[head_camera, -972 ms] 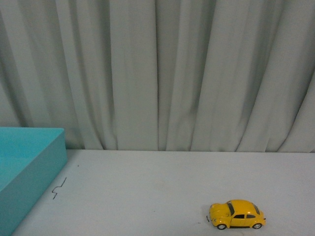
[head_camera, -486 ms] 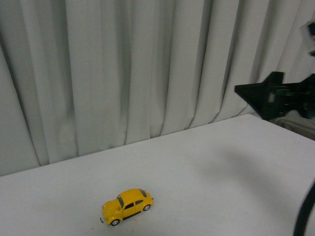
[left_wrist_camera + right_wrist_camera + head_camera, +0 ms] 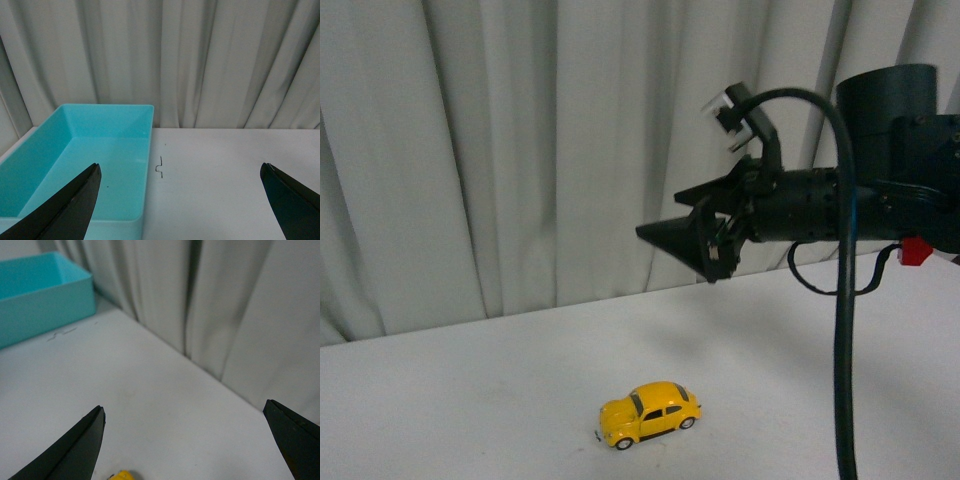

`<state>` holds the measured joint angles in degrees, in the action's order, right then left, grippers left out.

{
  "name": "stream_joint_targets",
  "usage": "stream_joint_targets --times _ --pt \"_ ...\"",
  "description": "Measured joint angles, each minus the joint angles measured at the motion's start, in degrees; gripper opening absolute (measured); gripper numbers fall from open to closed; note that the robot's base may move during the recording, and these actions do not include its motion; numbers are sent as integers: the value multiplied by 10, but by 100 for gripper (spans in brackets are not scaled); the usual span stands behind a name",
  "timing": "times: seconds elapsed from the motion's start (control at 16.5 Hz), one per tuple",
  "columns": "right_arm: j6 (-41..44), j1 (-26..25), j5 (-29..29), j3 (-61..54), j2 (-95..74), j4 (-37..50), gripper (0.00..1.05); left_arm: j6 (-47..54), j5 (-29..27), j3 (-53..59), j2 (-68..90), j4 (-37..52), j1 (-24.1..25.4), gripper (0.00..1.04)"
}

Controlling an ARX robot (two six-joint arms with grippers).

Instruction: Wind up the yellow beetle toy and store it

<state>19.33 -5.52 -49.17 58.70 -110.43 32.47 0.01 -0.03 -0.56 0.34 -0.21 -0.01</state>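
Front view: your right gripper [image 3: 658,214] has swung into upper right, spread wide, empty; yellow beetle toy [image 3: 649,413] awaits grasping.

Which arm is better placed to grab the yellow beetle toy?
Right. The right gripper hangs open near the yellow beetle toy; the left gripper faces only the teal bin.

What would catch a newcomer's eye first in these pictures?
The yellow beetle toy is the brightest thing, standing alone on the white table in front of a pale curtain. Above it and to the right hangs the black right gripper, open. The left wrist view shows a big teal box on the table near the curtain.
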Motion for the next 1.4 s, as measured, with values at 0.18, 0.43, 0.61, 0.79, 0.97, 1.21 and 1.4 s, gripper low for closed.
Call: stream_joint_targets --times 0.18,0.43,0.61,0.79,0.97,1.21,1.4 --pt "199 14 -40 99 -59 -205 98 0 0 0 0 0 0 98" --pt "474 27 -31 212 -152 -487 98 0 0 0 0 0 0 98" --pt "630 33 15 255 -199 -621 98 0 0 0 0 0 0 98" --pt "758 37 79 294 -235 -669 98 0 0 0 0 0 0 98" --pt "790 46 97 337 -269 -668 98 0 0 0 0 0 0 98" --pt "798 71 108 370 -280 -717 98 0 0 0 0 0 0 98" --pt "798 70 146 379 -294 -744 76 0 0 0 0 0 0 98"
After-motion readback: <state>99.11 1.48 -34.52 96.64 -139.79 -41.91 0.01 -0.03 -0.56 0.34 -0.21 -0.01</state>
